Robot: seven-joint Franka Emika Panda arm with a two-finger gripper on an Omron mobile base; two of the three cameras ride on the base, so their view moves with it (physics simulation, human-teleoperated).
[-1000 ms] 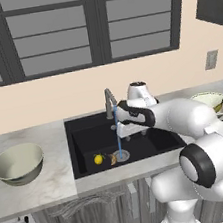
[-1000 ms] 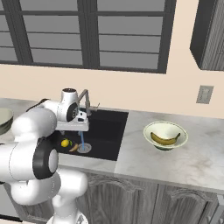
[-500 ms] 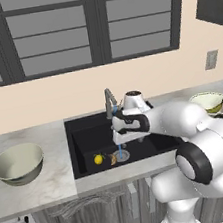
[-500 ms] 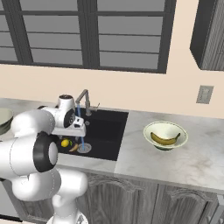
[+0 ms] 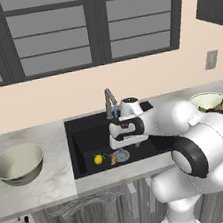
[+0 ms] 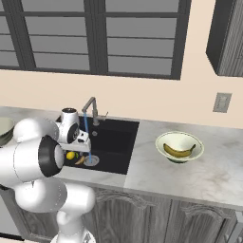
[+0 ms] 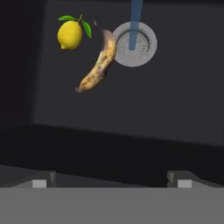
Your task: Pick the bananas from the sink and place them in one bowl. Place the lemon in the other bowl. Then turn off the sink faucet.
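Looking down through the hand view, we found the gripper (image 7: 112, 183) with its jaws spread wide and nothing between them, poised above the floor of the sink (image 5: 87, 137). We judged this stance as preparation for a descent onto the fruit below, not a grasp in hand.

One banana (image 7: 97, 65) lay on the black basin floor, its upper end touching the rim of the silver drain (image 7: 135, 43). The lemon (image 7: 70, 35) sat just beside it, apart from the drain. A blue stream of water (image 7: 134, 22) fell from the faucet (image 6: 90, 107) onto the drain, so the tap was running and that step remained undone.

In the right base view, the pale bowl (image 6: 179, 144) on the counter right of the sink held one banana (image 6: 178, 151). The grey-beige bowl (image 5: 18, 163) on the left counter held nothing we could see, which we took as reserved for the lemon.

We assessed the task as partly complete. The remaining banana lay close to the lemon, so in our judgement a careless closing of the jaws could nudge the lemon.
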